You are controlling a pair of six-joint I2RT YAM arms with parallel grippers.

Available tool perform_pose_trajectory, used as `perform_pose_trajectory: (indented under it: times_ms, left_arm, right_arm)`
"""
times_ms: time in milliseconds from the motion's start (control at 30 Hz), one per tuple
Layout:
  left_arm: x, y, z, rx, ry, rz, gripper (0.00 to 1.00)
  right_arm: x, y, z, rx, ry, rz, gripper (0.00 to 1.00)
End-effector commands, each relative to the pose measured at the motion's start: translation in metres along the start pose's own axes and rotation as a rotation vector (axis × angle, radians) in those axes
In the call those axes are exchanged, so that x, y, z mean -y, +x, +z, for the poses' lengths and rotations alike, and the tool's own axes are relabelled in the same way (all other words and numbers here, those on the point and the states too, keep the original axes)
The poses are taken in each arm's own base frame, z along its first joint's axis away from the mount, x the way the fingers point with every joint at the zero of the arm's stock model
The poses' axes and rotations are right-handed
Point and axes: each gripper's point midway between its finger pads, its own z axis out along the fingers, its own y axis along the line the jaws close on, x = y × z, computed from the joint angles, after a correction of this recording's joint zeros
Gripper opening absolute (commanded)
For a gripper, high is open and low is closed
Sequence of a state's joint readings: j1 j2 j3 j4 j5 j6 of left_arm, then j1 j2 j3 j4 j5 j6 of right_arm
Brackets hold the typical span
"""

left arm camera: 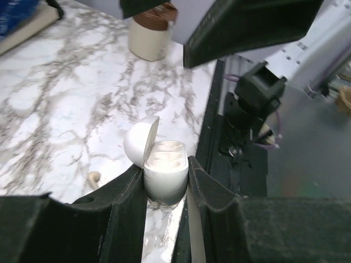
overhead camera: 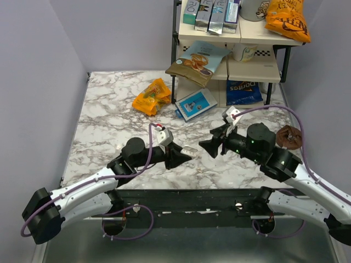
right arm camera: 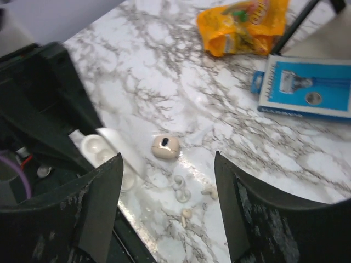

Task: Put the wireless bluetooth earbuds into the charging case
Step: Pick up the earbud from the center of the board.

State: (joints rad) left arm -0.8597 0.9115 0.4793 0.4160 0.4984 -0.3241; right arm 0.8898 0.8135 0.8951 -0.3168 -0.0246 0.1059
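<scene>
left end effector (left arm camera: pixel 166 189) pinching the charging case (left arm camera: pixel 164 175) by its lower body, lid flipped up at 10 o'clock, cavities pale and showing. in the overhead view the case (overhead camera: pixel 189 150) sits near the tabletop's (overhead camera: pixel 109 120) 6 o'clock edge, between both arms. right end effector (right arm camera: pixel 167 208) spread wide, nothing between its fingers. an earbud (right arm camera: pixel 165 147) lies on the marble a short way from the case. small white ear tips (right arm camera: pixel 181 192) lie on the marble below it. orange snack bag (right arm camera: pixel 241 24) at 12 o'clock, blue box (right arm camera: pixel 304 87) at 2 o'clock.
</scene>
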Motion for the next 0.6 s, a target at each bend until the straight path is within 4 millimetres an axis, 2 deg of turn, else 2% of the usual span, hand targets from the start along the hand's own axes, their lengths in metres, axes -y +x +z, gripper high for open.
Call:
perform_pose_trajectory:
  times_ms: [0, 33, 67, 100, 133, 167, 200, 233, 267, 333, 500, 567]
  left_arm:
    - [-0.028, -0.017, -0.021, 0.175, -0.210, -0.007, 0.00]
    - [-0.031, -0.017, -0.025, 0.196, -0.235, -0.009, 0.00]
    - [-0.043, -0.008, -0.033, 0.213, -0.304, -0.036, 0.00]
    - [-0.042, -0.017, -0.040, 0.270, -0.317, -0.029, 0.00]
    - [-0.043, -0.016, -0.045, 0.293, -0.328, -0.030, 0.00]
    - [-0.050, -0.008, -0.051, 0.304, -0.368, -0.039, 0.00]
    - [-0.049, -0.012, -0.056, 0.338, -0.374, -0.034, 0.00]
    - [-0.051, -0.009, -0.058, 0.342, -0.385, -0.034, 0.00]
    - [-0.052, -0.002, -0.059, 0.330, -0.388, -0.039, 0.00]
    - [-0.059, 0.003, -0.063, 0.319, -0.428, -0.042, 0.00]
    - [-0.059, 0.009, -0.070, 0.330, -0.444, -0.052, 0.00]
    - [-0.062, 0.012, -0.074, 0.339, -0.462, -0.060, 0.00]
  right_arm:
    - [0.053, 0.037, 0.006, -0.059, 0.280, 0.203, 0.73]
    - [0.057, 0.054, 0.010, -0.103, 0.288, 0.237, 0.71]
    - [0.057, 0.067, 0.013, -0.132, 0.295, 0.277, 0.69]
    - [0.057, 0.078, 0.015, -0.155, 0.299, 0.298, 0.64]
    - [0.057, 0.100, 0.018, -0.205, 0.302, 0.323, 0.62]
    - [0.052, 0.116, 0.024, -0.254, 0.279, 0.344, 0.61]
    - [0.045, 0.122, 0.029, -0.272, 0.239, 0.349, 0.59]
    - [0.031, 0.133, 0.034, -0.317, 0.158, 0.366, 0.58]
    - [0.025, 0.149, 0.038, -0.365, 0.121, 0.371, 0.57]
    - [0.014, 0.155, 0.046, -0.367, 0.051, 0.382, 0.57]
    - [0.005, 0.161, 0.058, -0.414, -0.011, 0.355, 0.58]
    - [0.003, 0.171, 0.064, -0.467, -0.019, 0.352, 0.58]
